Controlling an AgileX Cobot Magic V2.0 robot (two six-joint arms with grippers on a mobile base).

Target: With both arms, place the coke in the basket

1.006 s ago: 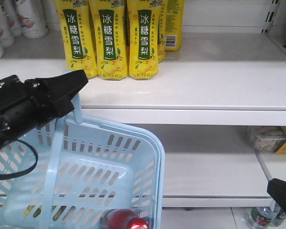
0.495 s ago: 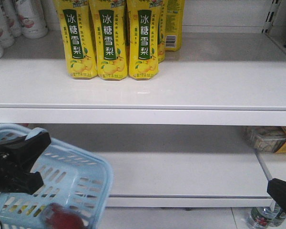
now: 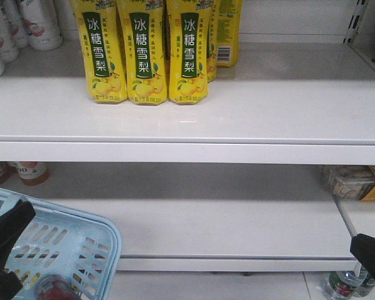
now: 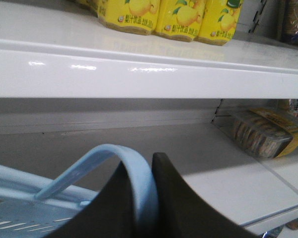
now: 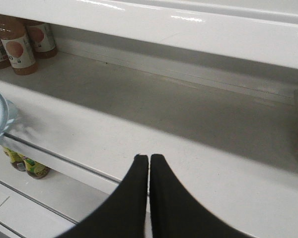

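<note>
Matte black throughout, no markings, screws or cables in sight. Left gripper (image 4: 139, 208): 2 broad wedge-shaped fingers (image 4: 184, 208) with smooth curved outer edges, widening toward the base and narrowing to blunt tips, plain dark surfaces with a faint sheen. Right gripper (image 5: 149, 166): 2 matching black fingers (image 5: 164, 198), slim at the tips and flaring outward lower down in a symmetrical sweep, edges clean and rounded. From the front view, only dark angular wedges: left gripper (image 3: 3, 250) as black pointed shapes at the lower left edge, right gripper (image 3: 370, 253) as a black angular corner at the lower right edge.
</note>
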